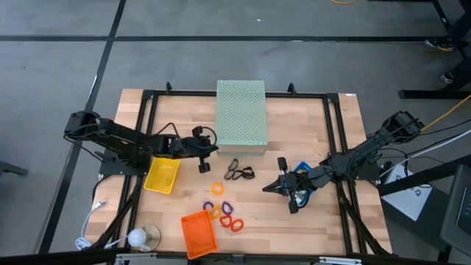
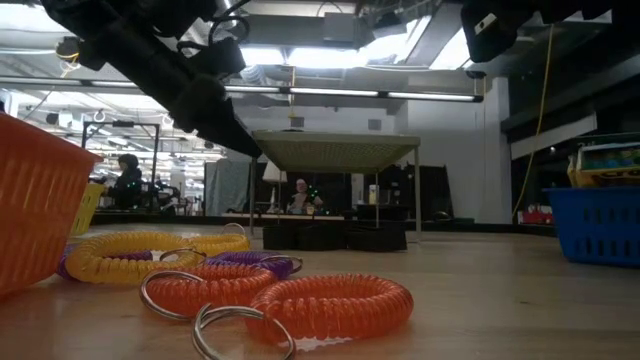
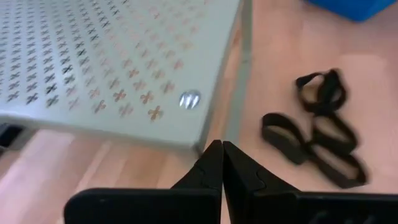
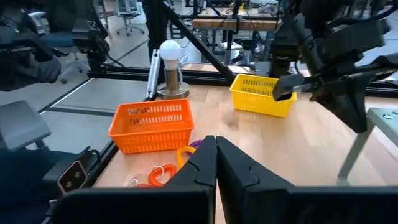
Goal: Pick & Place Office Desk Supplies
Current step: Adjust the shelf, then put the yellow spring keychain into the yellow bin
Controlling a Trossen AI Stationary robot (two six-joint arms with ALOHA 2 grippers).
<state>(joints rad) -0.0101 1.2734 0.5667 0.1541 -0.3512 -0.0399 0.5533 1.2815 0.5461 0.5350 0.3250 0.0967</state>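
The black loop-shaped pieces lie in a loose cluster on the table just near of the green box; the left wrist view shows the loops too. Orange, purple and red rings lie scattered near the table's middle, and they fill the front of the low view as coiled rings. My left gripper is shut, to the left of the loops, by the box's near left corner. My right gripper is shut, to the right of the rings. No printed packet shows plainly.
The pale green perforated box stands at the far middle. A yellow tray sits under the left arm. An orange tray and a lamp are at the near edge. A blue tray lies below the right arm.
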